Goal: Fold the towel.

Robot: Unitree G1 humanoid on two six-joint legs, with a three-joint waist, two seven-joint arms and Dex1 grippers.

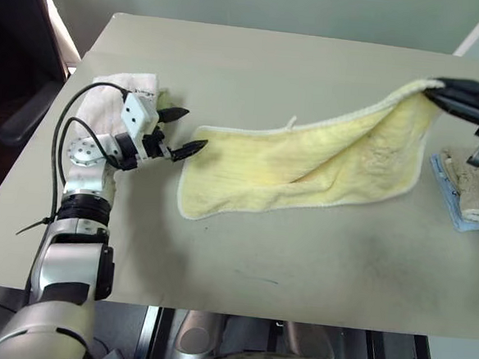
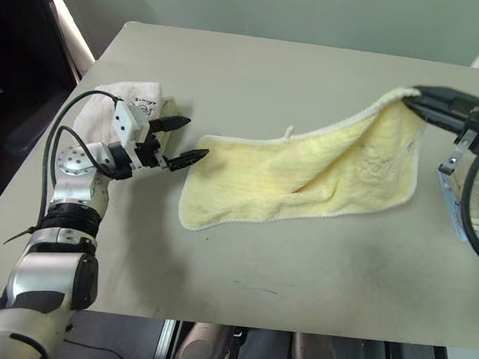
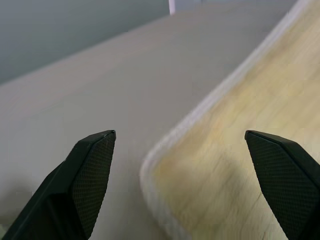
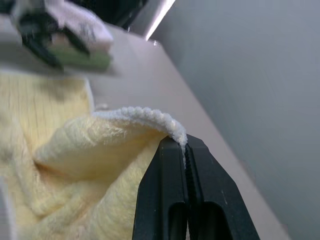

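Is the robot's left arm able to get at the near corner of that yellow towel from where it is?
Probably yes. The left gripper is open right at the towel corner lying flat on the table, with nothing in between.

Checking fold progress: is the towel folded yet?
Not folded: the towel lies spread, one corner lifted by the shut right gripper.

Soft, even indoor light, no glare on the table [image 1: 299,266], faint shadows beside the left gripper [image 1: 184,131] and under the towel [image 1: 306,172] — right wrist view blurred at its far end, left gripper smeared there — head views sharp.
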